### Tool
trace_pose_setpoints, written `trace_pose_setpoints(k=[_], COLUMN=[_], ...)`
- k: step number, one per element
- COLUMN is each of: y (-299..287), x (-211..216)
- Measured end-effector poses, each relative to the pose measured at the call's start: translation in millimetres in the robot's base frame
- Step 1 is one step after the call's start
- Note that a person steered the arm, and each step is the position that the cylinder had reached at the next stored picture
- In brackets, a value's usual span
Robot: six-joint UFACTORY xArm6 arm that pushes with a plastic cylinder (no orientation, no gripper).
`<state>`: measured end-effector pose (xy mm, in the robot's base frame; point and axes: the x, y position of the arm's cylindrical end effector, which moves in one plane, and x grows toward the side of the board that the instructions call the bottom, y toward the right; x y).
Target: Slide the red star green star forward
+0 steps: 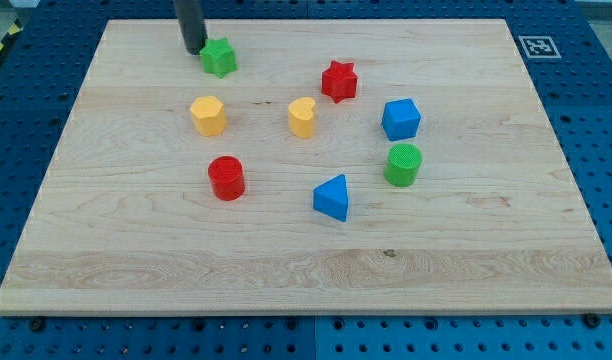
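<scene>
The green star (219, 58) lies near the view's top left of the wooden board (486, 250). The red star (338, 80) lies to its right, a little lower, well apart from it. My tip (193, 49) comes down from the view's top edge and stands just left of the green star, close to or touching its upper left side.
A yellow hexagonal block (208, 115) and a yellow heart-like block (302, 117) lie below the stars. A red cylinder (226, 178), a blue triangle (332, 197), a green cylinder (403, 165) and a blue cube-like block (400, 119) lie further down and right.
</scene>
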<state>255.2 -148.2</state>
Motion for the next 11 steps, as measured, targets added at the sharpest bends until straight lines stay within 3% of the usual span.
trace_pose_setpoints(k=[2, 7, 11], y=[1, 15, 62], x=[22, 7, 33])
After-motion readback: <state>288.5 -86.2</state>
